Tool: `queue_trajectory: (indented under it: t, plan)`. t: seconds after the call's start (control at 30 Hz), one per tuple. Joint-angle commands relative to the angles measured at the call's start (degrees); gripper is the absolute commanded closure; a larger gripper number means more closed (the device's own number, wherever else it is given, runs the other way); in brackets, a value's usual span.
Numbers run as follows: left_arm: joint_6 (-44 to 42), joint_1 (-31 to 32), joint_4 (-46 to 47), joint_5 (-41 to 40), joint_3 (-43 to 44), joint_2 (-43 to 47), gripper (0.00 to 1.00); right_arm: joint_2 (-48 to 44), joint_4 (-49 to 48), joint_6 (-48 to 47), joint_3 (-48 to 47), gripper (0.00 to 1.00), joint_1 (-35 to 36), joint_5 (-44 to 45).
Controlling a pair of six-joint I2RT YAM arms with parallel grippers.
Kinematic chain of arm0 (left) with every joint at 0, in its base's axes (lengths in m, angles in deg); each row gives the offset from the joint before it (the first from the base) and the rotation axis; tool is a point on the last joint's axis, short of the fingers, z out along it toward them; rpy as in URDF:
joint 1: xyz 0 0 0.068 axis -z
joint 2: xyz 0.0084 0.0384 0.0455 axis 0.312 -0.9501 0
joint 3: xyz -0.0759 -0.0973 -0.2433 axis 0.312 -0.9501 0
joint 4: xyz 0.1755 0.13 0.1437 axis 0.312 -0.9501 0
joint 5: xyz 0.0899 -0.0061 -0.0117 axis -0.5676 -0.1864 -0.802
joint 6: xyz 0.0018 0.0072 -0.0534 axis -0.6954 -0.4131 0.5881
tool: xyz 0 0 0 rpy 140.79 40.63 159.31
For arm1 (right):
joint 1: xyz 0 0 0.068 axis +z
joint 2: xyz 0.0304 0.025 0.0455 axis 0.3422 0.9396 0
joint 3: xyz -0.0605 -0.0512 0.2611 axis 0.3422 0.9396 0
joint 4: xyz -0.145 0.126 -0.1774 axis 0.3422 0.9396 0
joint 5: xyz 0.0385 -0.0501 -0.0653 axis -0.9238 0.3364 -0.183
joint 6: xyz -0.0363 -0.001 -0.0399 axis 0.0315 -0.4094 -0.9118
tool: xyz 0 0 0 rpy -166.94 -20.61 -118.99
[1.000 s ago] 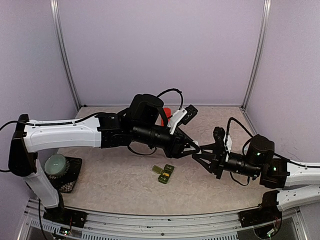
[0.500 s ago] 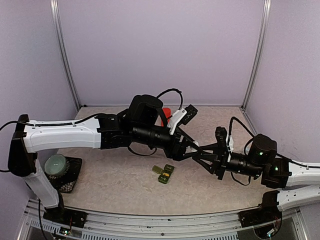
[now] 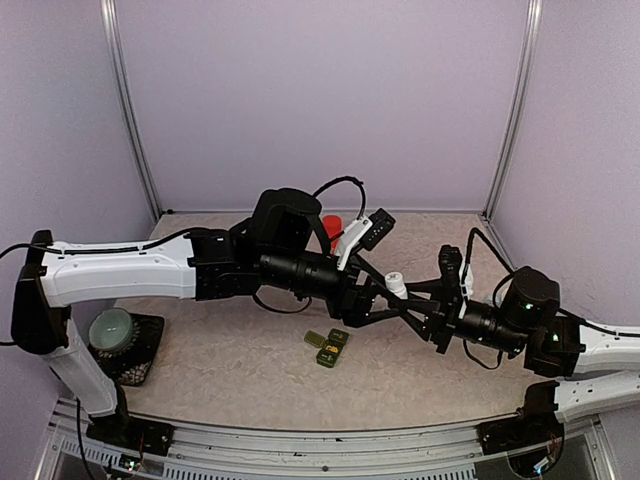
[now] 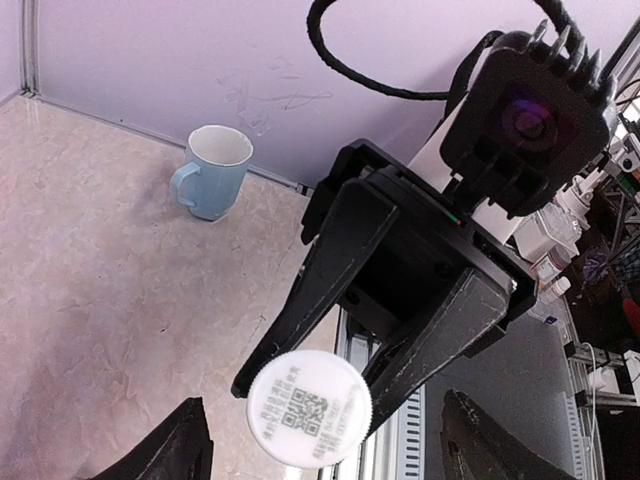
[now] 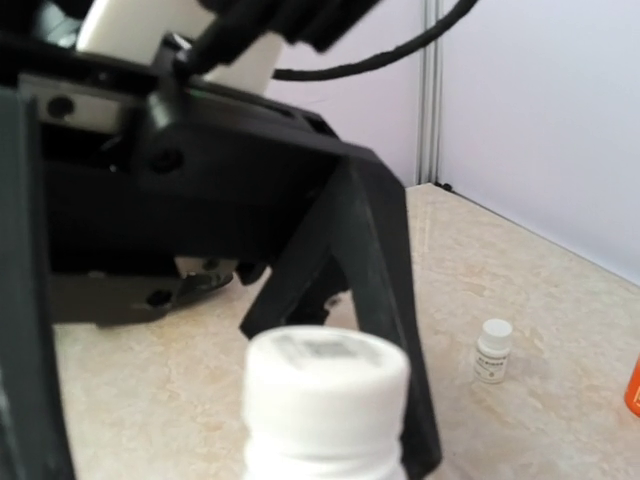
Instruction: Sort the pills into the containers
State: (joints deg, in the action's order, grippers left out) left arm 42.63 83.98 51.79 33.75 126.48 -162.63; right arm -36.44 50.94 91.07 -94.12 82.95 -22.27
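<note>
Right end effector [image 3: 410, 298] is clamped on a white pill bottle [image 5: 325, 395], held up over the middle of the bench [image 3: 240, 370]. Its cap [image 4: 310, 408] is turned toward my left arm. The left end effector [image 3: 380, 302] faces it with its fingers [image 4: 188, 442] spread wide on either side of the cap, and as far as I can see they are not touching it. The cap is still on the bottle.

The containers [image 3: 328, 347] lie on the bench just below and in front of the two end effectors, well apart from both. At least one lid looks folded back, with yellow pills showing inside.

I judge the task to be already under way. The bottle has been picked up but not opened, and part of the sorting is done. A pale blue mug [image 4: 212, 172] stands by the right wall, and a second small white bottle [image 5: 492, 350] stands toward the back left.
</note>
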Motion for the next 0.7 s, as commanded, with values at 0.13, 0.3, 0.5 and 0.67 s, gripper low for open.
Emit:
queue_trajectory:
  t: [0.13,0.3,0.5,0.67]
  plan:
    - [1.84,-0.29,-2.23,-2.52,5.59,-1.54,0.22,0.62,-1.89,-0.15,-1.43,0.73,-0.04,0.29]
    - [2.73,-0.89,-3.54,-3.33,8.12,-3.48,0.22,1.36,-2.24,-0.24,-1.35,0.74,-0.09,-0.47]
    - [4.03,-2.56,-2.94,-3.54,6.95,-3.78,0.23,-0.06,-1.99,-0.26,-1.31,0.74,-0.1,-0.29]
    - [4.97,-3.97,-1.25,-3.19,3.77,-2.9,0.24,-1.26,-1.63,0.01,-1.38,0.74,-0.1,-0.52]
